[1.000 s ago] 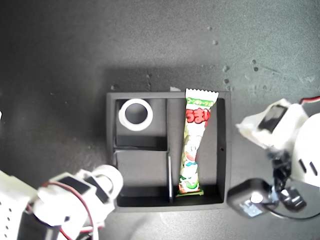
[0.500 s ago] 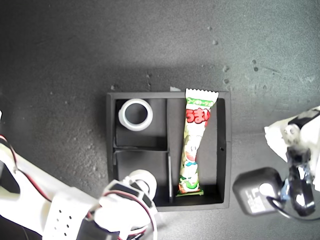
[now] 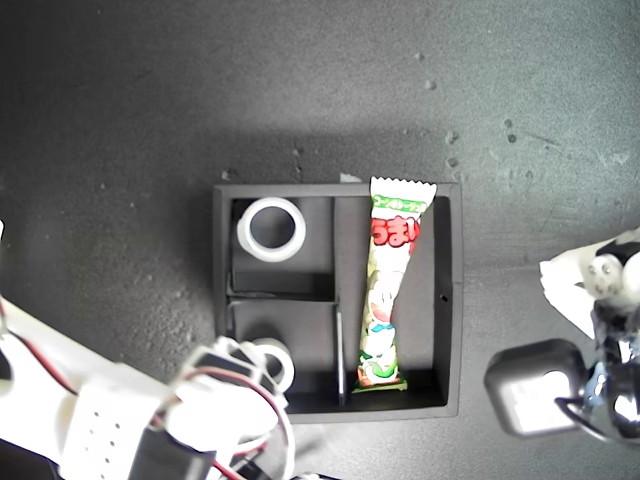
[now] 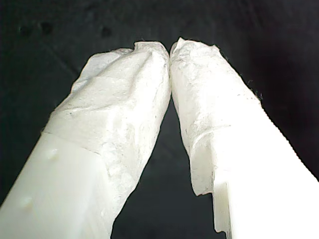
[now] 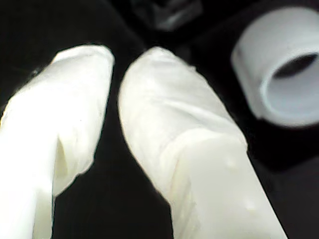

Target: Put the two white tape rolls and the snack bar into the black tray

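Top-down shot right now: the square matte black tray (image 3: 449, 300) sits mid-tabletop on the dark speckled tabletop (image 3: 300, 80). One white ring-shaped tape roll (image 3: 272, 228) lies flat in the small compartment at the tray's upper corner on the exterior view's left. The other white tape roll (image 3: 270, 362) is in the small compartment just below it, partly covered by my second gripper (image 3: 235, 362). The long green-and-white snack bar packet (image 3: 390, 290) with red lettering lies lengthwise in the long compartment, its zigzag top end resting on the tray's far wall.

My second gripper (image 5: 117, 69) has its white wrapped fingers (image 5: 169, 119) a little apart with nothing between them, and the roll (image 5: 281, 74) sits just beside them, not gripped. It comes in from the exterior view's lower left.

My first gripper (image 4: 170, 50) has its white wrapped fingers (image 4: 124, 94) touching at the tips, pinched together on nothing, over dark surface. The arm at the exterior view's right edge is off the tray, with its dark grey boxy wrist camera.
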